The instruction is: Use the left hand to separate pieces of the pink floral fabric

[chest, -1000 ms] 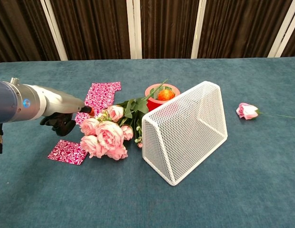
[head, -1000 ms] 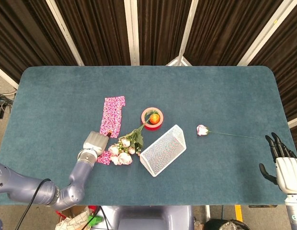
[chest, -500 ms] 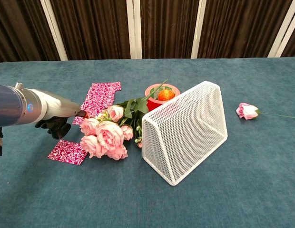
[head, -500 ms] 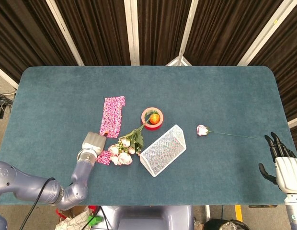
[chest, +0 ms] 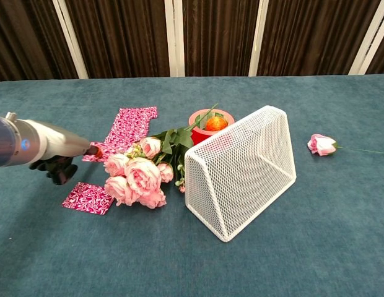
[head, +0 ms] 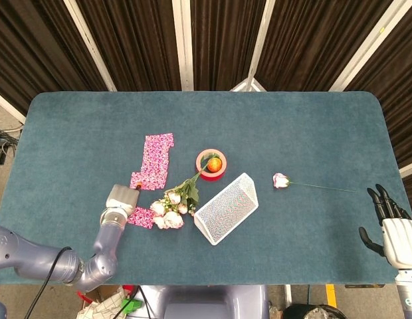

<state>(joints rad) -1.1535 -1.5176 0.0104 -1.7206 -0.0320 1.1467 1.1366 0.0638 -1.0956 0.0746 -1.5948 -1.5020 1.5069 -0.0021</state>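
The long strip of pink floral fabric (head: pixel 157 158) (chest: pixel 131 122) lies left of centre. A small separate piece of pink floral fabric (head: pixel 142 217) (chest: pixel 88 198) lies nearer the front edge. My left hand (head: pixel 121 197) (chest: pixel 54 168) sits low at the strip's near end, mostly hidden under its silver wrist. One fingertip (chest: pixel 93 150) meets another small piece at the strip's near end, which sticks out to the left toward the hand. My right hand (head: pixel 389 224) hovers past the table's right front corner, fingers apart and holding nothing.
A bunch of pink roses (head: pixel 170 211) (chest: pixel 140 176) lies between the fabric pieces and a white wire basket (head: pixel 226 208) (chest: pixel 241 170) on its side. A red ring holding an orange ball (head: pixel 211 163) (chest: pixel 209 122) stands behind them. A single rose (head: pixel 280 180) (chest: pixel 321 144) lies to the right.
My left hand has drawn back to the left, and the small piece at the strip's near end has slid left with it. The small piece nearer the front edge and the right hand have not moved.
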